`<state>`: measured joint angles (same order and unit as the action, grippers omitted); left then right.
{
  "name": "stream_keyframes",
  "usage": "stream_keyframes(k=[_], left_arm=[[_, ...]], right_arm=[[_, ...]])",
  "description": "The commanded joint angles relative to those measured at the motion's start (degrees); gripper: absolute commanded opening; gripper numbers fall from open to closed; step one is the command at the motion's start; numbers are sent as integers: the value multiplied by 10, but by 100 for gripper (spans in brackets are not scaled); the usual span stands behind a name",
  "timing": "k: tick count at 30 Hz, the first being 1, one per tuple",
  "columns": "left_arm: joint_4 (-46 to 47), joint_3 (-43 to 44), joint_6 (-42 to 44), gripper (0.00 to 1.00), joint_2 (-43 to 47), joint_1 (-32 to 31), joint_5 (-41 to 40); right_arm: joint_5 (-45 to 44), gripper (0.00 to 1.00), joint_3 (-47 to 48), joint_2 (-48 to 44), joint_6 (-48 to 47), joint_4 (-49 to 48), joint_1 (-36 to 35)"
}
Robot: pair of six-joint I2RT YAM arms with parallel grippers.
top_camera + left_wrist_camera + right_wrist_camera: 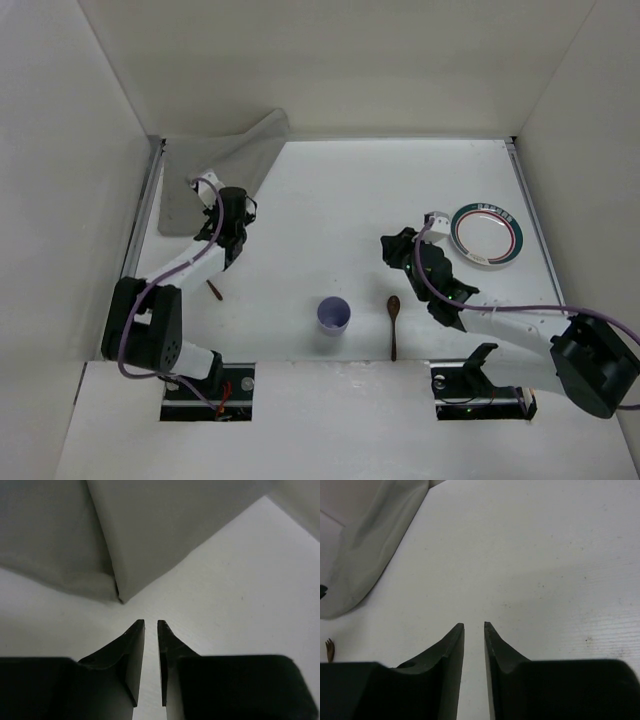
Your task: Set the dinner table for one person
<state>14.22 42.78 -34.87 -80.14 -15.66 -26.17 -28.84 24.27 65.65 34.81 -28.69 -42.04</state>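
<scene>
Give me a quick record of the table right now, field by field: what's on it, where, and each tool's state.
dinner table: white, matte
mat: grey cloth, rumpled, far left corner
plate: right side, empty
cup: near centre, upright
spoon: just right of cup
left tool: by mat's edge, slightly open, empty
right tool: left of plate, slightly open, empty

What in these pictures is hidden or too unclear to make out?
1. Brown utensil, top external view: the left arm covers most of it, so its type is unclear.
2. Grey cloth mat, top external view: it is folded over itself, with its near edge under the left arm. Anything beneath it is hidden.
3. Plate, top external view: the markings on its rim are too small to read.
</scene>
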Motion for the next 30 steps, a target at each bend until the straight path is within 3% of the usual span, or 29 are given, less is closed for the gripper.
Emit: stream_keyframes(k=[1,6,13,20,27,30], left_arm=[[60,66,16,18,-49,44,9],[70,156,15,30,-154,109,16],[58,280,25,32,-286,177,50],[22,362,29,34,-369,198,78],[0,389,13,28,-424,173,81],[-3,404,3,15,-440,152,94]], right_arm=[[13,32,16,7,2,-19,-4],[20,46,20,26,3,-21,-4],[34,48,24,36,4,-22,-3],[55,48,32,61,11,-22,-3],[55,49,32,57,11,-19,-3],[55,49,31,52,11,-18,-3]])
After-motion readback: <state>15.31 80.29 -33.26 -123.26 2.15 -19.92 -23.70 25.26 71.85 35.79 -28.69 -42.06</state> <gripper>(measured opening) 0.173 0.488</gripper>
